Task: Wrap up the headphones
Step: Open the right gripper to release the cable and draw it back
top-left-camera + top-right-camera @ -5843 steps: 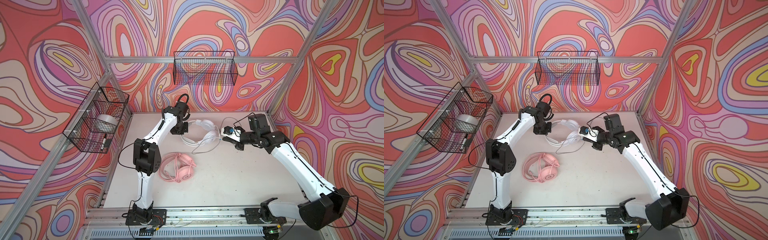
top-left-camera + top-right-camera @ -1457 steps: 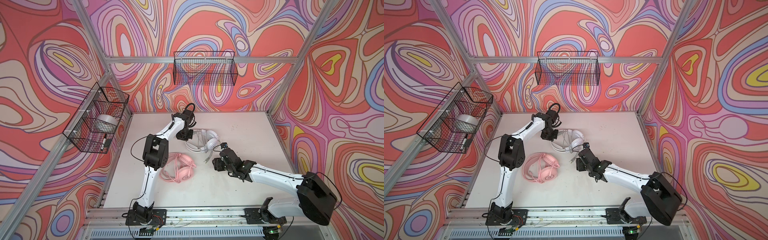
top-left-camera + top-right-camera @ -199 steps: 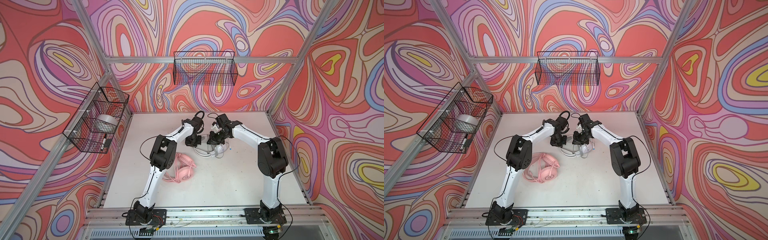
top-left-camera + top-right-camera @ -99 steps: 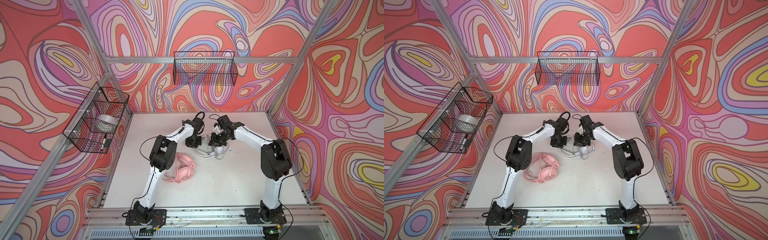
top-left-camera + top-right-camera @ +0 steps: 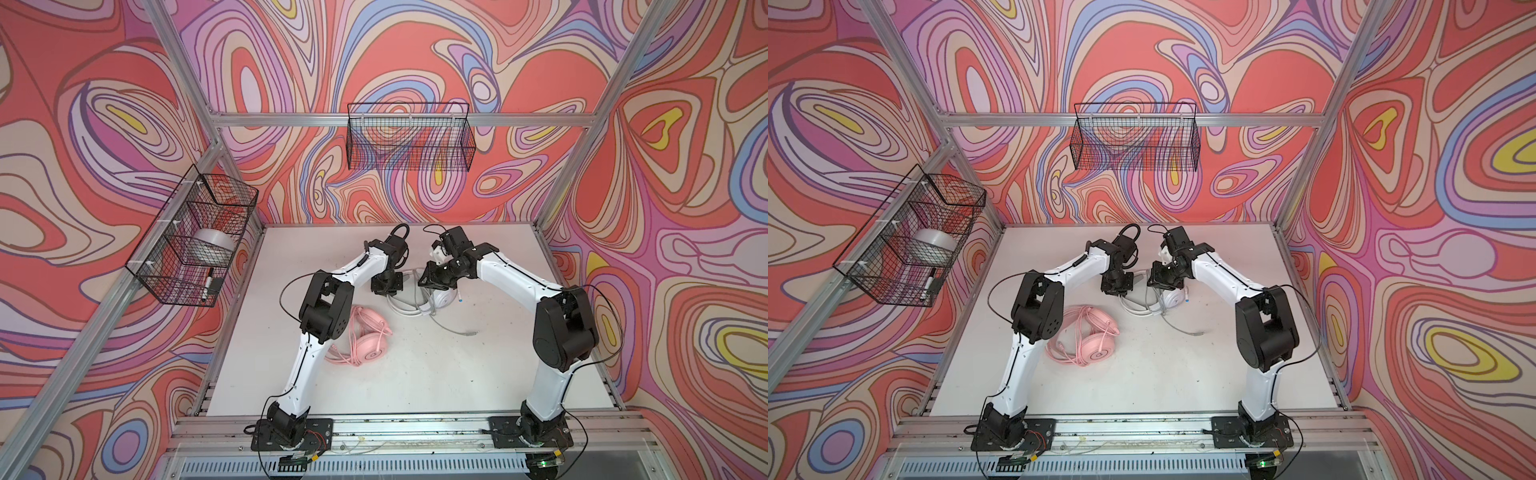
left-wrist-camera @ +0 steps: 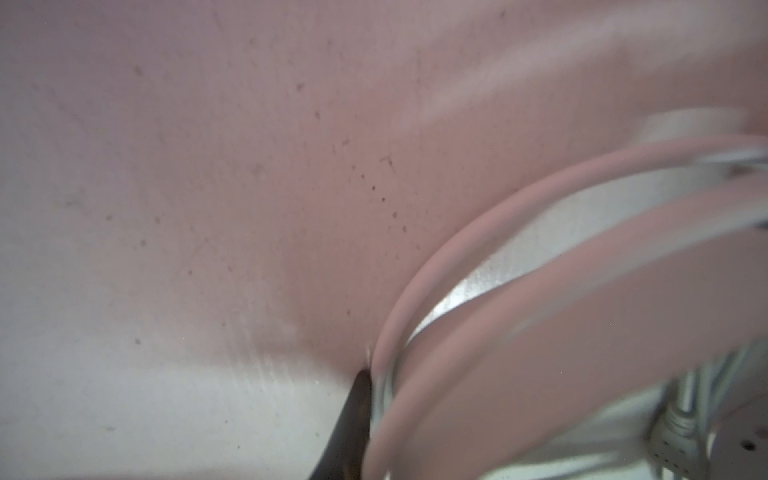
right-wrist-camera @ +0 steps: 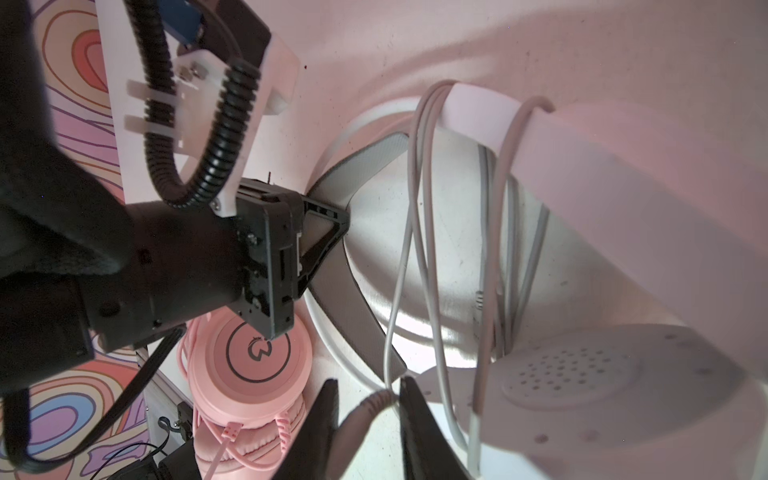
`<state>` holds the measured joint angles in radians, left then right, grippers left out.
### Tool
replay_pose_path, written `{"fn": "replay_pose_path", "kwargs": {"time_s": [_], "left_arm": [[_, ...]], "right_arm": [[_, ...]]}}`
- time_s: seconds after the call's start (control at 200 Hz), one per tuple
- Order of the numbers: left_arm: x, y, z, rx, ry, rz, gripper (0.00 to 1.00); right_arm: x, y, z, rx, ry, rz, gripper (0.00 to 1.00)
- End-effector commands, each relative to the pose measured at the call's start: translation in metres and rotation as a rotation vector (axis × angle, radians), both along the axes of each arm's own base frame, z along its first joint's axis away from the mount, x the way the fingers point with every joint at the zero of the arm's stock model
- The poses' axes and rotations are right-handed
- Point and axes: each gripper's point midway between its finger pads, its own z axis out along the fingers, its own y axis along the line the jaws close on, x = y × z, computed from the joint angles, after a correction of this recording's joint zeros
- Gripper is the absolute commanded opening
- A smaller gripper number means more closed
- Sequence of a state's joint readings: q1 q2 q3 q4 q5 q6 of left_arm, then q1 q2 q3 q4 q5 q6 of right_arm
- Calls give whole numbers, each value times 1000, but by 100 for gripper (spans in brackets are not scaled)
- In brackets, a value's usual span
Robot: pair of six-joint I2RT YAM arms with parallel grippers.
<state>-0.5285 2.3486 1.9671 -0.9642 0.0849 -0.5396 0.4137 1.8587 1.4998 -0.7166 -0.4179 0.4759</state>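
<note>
Cord-winding step on white headset (image 5: 442, 297), far-centre of table (image 5: 457, 374); cord (image 7: 415, 208) loops over headband (image 7: 478, 108). Right claw (image 7: 368, 386) part open, cord loose between jaws. Left claw (image 5: 386, 286) at headband, grip unclear. Next: probably regrasp trailing plug end (image 5: 470, 332).

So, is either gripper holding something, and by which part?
The left gripper sits at the white headset's headband; whether it clamps cannot be told. The right gripper's jaws stand open around the grey cord, seemingly not gripping.
</note>
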Motion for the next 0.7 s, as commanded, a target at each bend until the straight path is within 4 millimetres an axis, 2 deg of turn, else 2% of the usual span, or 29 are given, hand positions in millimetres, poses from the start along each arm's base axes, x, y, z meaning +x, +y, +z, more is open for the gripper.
{"fn": "replay_pose_path", "kwargs": {"time_s": [0.0,0.1,0.17,0.195,0.346,0.471,0.696], "left_arm": [[-9,17,-15,53,52,44,19],[-9,17,-16,52,55,47,20],[-9,17,-16,51,55,49,20],[-9,17,-16,50,55,50,21],[-8,19,-15,52,53,53,22],[-8,18,-16,46,54,55,22],[-8,17,-19,45,61,48,25]], "right_arm": [[-2,0,21,12,-65,14,31],[-5,-1,27,14,-88,24,35],[-5,-3,24,3,-90,23,36],[-6,-5,36,11,-121,23,36],[-11,-13,56,9,-212,15,36],[-19,-29,69,-31,-272,-24,36],[-49,-59,78,-73,-295,-107,24]]}}
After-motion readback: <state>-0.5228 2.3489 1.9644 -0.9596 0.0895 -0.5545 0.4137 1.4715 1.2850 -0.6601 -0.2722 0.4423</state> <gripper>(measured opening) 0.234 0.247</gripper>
